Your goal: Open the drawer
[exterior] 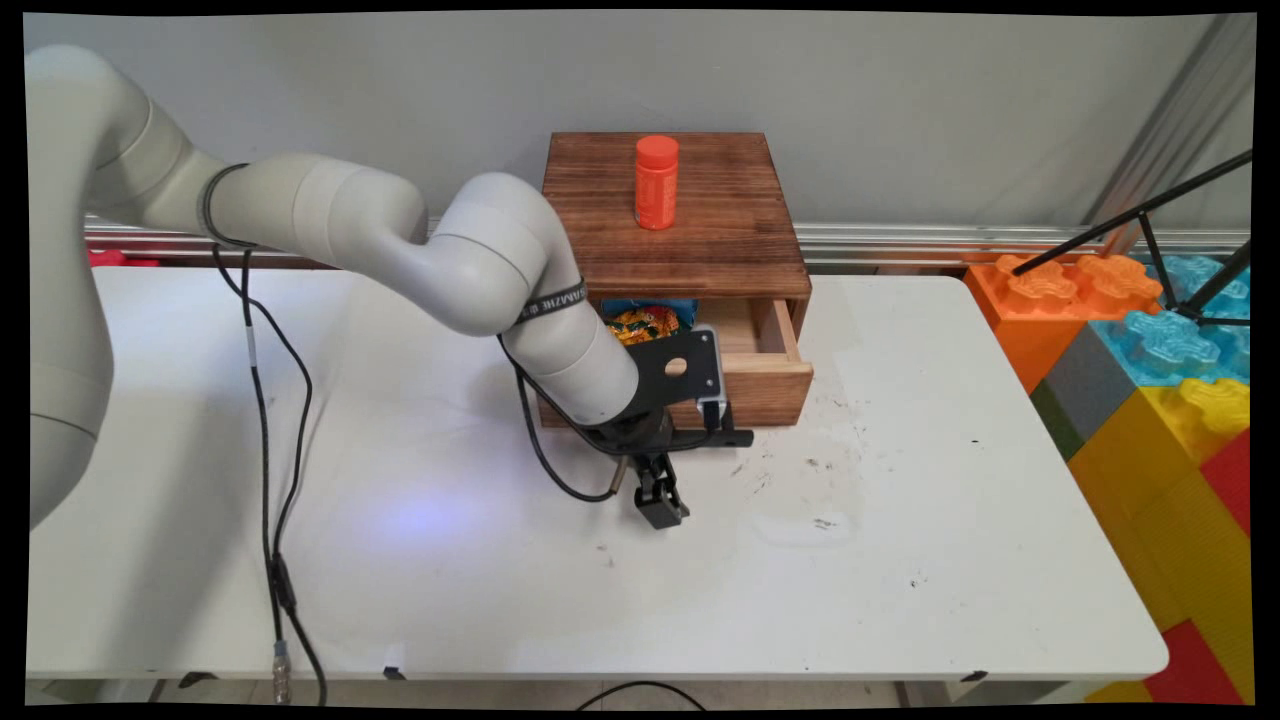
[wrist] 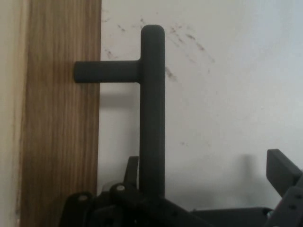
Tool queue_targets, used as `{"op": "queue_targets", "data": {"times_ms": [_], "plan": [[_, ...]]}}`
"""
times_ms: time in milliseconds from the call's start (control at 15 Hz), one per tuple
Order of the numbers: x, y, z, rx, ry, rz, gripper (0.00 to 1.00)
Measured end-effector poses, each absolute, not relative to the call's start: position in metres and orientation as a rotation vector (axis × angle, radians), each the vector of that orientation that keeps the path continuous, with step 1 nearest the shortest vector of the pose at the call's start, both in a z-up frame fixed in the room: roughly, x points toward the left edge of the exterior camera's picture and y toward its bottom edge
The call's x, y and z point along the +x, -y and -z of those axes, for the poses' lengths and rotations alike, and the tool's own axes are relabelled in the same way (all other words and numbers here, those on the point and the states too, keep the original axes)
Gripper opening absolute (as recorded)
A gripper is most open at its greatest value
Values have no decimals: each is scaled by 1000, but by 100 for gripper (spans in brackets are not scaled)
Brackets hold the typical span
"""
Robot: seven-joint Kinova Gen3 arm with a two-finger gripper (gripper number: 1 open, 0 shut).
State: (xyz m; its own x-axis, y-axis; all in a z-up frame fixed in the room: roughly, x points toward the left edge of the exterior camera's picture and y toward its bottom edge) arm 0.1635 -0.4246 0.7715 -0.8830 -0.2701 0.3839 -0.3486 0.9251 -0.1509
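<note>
Claw (wrist: 208,189) spread wide, gripping nothing, one finger beside black drawer handle (wrist: 152,109) on wooden drawer front (wrist: 61,142).

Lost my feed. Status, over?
Gripper open beside handle, not clamped. Drawer open, snack bag inside. Bottle up top, clear of it.
</note>
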Motion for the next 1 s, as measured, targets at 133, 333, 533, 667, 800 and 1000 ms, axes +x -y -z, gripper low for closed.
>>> {"op": "queue_targets", "data": {"times_ms": [133, 333, 533, 667, 800, 1000], "plan": [[161, 419, -770, 454, 2724, -306, 100], [159, 414, -767, 454, 2725, -309, 100], [157, 409, -764, 451, 2724, -313, 100], [154, 405, -762, 447, 2723, -316, 100], [152, 401, -760, 444, 2723, -318, 100], [147, 391, -758, 437, 2721, -322, 100]]}}
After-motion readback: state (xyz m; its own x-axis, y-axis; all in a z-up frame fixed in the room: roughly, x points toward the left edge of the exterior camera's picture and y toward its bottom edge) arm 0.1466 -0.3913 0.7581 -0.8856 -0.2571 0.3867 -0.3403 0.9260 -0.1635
